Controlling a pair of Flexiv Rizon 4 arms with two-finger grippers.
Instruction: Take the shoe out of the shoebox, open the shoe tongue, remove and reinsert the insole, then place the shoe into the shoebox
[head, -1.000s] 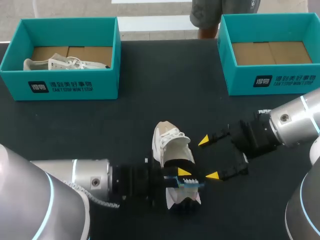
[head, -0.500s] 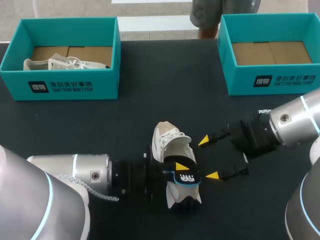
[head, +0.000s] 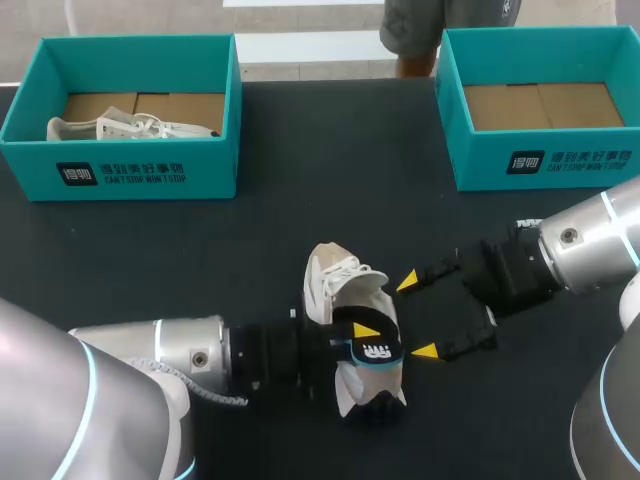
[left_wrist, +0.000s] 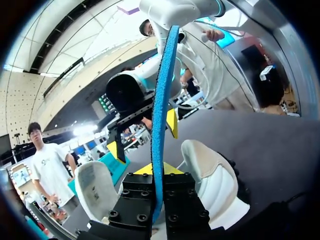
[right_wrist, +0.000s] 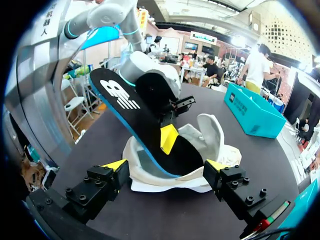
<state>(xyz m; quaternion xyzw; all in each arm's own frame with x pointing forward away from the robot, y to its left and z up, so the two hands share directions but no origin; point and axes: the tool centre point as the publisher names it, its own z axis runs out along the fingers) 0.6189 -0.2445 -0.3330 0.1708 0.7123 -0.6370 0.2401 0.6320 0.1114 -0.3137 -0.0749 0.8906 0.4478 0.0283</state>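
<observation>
Going back in now: left gripper (head: 362, 338), pinching the insole (head: 376, 352), has lowered it into the shoe (head: 335, 280) below; right gripper (head: 416, 316) waits spread alongside. Reinsertion's under way.

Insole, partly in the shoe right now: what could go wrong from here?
1. The left gripper pinches the insole by its thin edge only; it could twist or slip.
2. The right gripper stands open around the shoe, apparently not clamping it, so a pull or push on the insole may drag or tip the shoe.
3. Both grippers' tips are close together and could clash.
</observation>
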